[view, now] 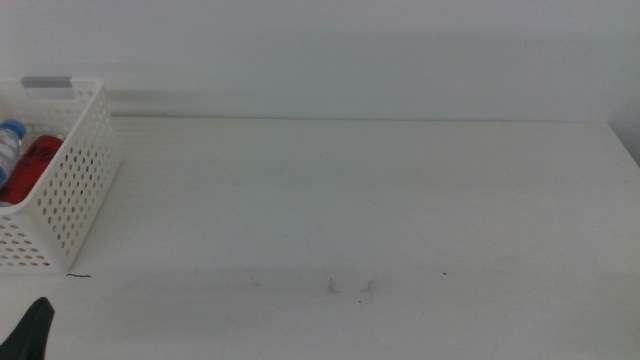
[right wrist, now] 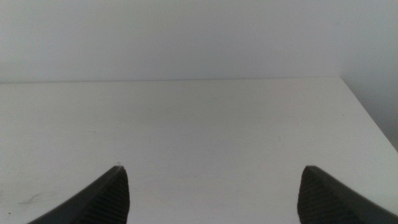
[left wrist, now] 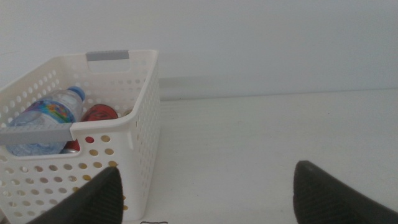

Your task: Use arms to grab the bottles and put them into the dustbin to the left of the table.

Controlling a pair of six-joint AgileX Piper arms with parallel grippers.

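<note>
Dustbin [left wrist: 140, 112] holds water bottle [left wrist: 46, 118], label unreadable; red can [left wrist: 99, 113].

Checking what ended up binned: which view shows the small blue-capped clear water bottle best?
The left wrist view: the small blue-capped clear water bottle lies in the white perforated plastic basket, with its cap, label and body visible. The middle view shows only a sliver at the picture's edge. The right wrist view shows none.

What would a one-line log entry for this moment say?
water bottle, red can: in dustbin | table | left gripper: open, beside dustbin | right gripper: open, waiting
</note>
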